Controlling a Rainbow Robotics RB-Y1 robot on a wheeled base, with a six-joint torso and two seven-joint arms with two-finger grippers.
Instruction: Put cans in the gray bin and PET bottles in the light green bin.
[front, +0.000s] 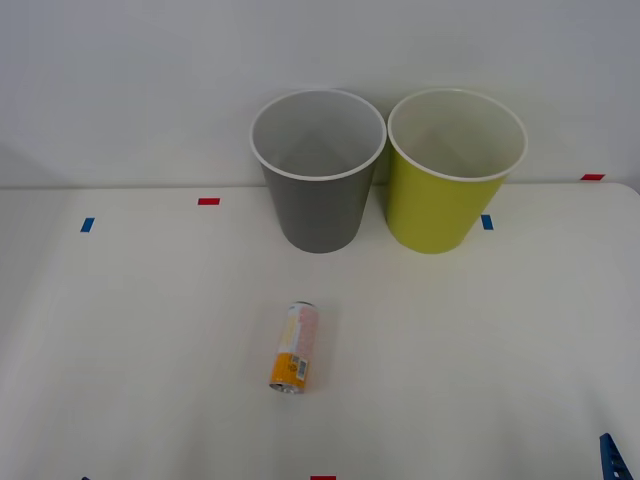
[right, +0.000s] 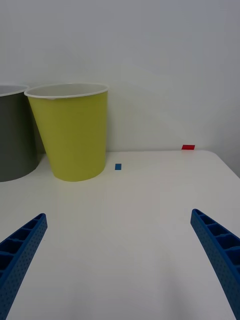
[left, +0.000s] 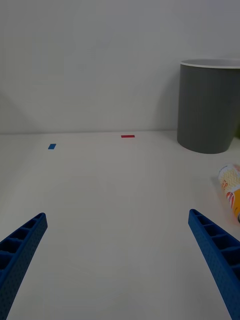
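A slim can (front: 296, 347) with an orange and pale pink label lies on its side on the white table, in front of the gray bin (front: 318, 212). The light green bin (front: 438, 212) stands upright just right of the gray one, both against the back wall. My left gripper (left: 120, 260) is open and well above the table, with the can (left: 231, 191) a little ahead on its right and the gray bin (left: 207, 110) beyond. My right gripper (right: 120, 260) is open at the table's near right, facing the light green bin (right: 72, 135). PET bottles are out of view.
Small red tape marks (front: 208, 201) and blue tape marks (front: 87, 224) dot the tabletop. A white wall rises right behind the bins. The table's right edge (right: 227, 167) runs close to my right gripper.
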